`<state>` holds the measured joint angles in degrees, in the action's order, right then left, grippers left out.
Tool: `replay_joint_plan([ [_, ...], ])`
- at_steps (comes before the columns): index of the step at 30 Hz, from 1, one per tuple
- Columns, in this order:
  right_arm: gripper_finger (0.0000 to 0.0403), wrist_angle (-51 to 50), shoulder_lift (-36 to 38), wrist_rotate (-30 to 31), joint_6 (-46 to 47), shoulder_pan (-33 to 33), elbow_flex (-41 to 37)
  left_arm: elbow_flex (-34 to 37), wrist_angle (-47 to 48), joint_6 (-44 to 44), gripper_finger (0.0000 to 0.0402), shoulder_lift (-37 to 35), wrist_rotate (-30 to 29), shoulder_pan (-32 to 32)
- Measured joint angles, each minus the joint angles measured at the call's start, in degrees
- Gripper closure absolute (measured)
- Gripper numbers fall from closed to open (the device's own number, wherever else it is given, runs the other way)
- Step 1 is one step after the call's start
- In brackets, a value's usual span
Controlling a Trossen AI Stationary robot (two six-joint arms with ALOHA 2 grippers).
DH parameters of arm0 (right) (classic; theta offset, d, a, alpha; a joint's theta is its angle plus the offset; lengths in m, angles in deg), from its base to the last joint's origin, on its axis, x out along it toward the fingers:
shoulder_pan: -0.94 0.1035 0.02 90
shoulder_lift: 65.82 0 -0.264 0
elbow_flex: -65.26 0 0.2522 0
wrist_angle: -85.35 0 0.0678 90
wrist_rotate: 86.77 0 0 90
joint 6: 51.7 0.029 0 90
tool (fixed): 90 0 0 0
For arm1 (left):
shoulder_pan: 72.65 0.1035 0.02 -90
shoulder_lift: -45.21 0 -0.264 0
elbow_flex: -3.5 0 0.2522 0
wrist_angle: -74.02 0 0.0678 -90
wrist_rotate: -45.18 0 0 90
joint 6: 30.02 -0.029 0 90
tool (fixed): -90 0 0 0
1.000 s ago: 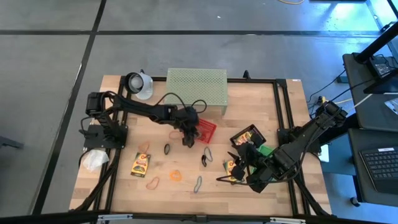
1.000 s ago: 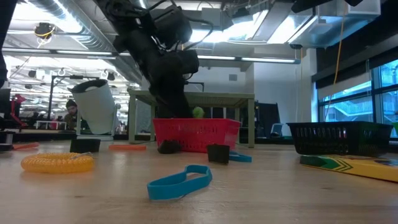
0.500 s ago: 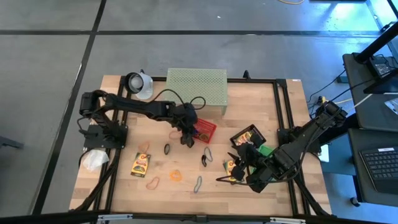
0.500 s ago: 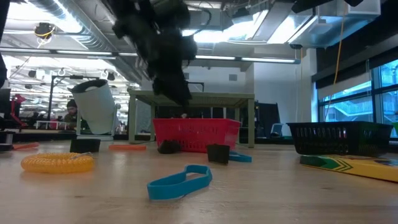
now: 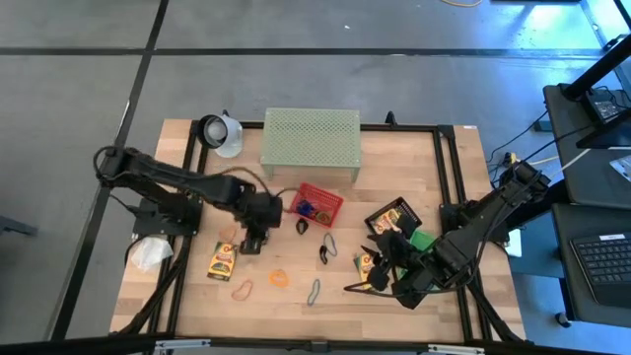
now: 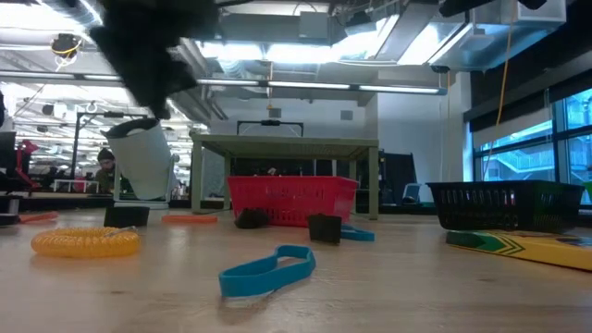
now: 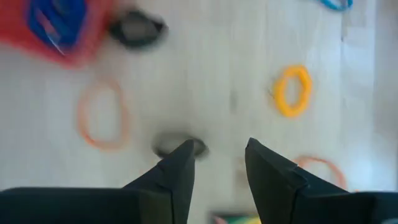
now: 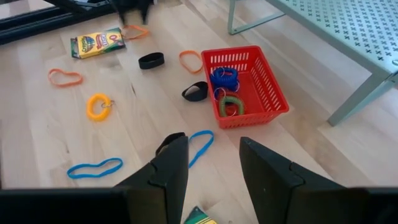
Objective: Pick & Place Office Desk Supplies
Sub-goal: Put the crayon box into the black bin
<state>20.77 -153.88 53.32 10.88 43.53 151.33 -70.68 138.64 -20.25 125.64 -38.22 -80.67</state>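
Presently, left claw [image 5: 252, 240] hovers open over black loop [image 5: 264, 236].

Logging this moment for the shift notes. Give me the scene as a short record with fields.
left gripper: open and empty, over the table beside a crayon box
right gripper: open, holding nothing, waiting at the table's right side
red basket: holds blue coil loops and a green loop
loose on table: black band, orange bands, yellow coil loop, blue bands
green perforated shelf: behind the basket
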Motion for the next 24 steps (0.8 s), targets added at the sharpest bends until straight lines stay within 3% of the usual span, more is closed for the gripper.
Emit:
replay_joint_plan([
  [2, 0.0257, 0.2, -0.1, 0.0, 0.3, 0.0, 0.0, 0.0, 1.0, 8.8, 0.0268, 0.5, -1.1, -1.7],
  [5, 0.0257, 0.8, -0.3, 0.0, 0.4, 0.0, 0.0, 0.0, 1.2, 25.3, 0.0273, 1.5, -10.0, -3.6],
  [7, 0.0257, 1.4, -0.3, 0.1, 0.2, 0.0, 0.0, 0.0, 1.1, 30.4, 0.0279, 1.9, -13.8, -4.9],
  [13, 0.0257, 1.8, -0.3, 0.0, 0.0, 0.1, 0.0, 0.0, 3.2, 34.3, 0.0294, 4.0, -13.6, -5.8],
  [17, 0.0257, 1.7, -0.3, 0.0, -1.6, 0.3, 0.0, 0.0, 9.5, 33.2, 0.0291, 5.0, -9.5, -7.0],
  [21, 0.0257, 1.6, -0.3, -0.2, -3.1, 0.4, 0.0, 0.0, 13.1, 31.6, 0.0282, 5.2, -3.2, -11.4],
  [24, 0.0257, 1.5, -0.3, -0.1, -3.9, 0.4, 0.0, 0.0, 12.7, 31.4, 0.0279, 5.2, -1.8, -16.9],
])
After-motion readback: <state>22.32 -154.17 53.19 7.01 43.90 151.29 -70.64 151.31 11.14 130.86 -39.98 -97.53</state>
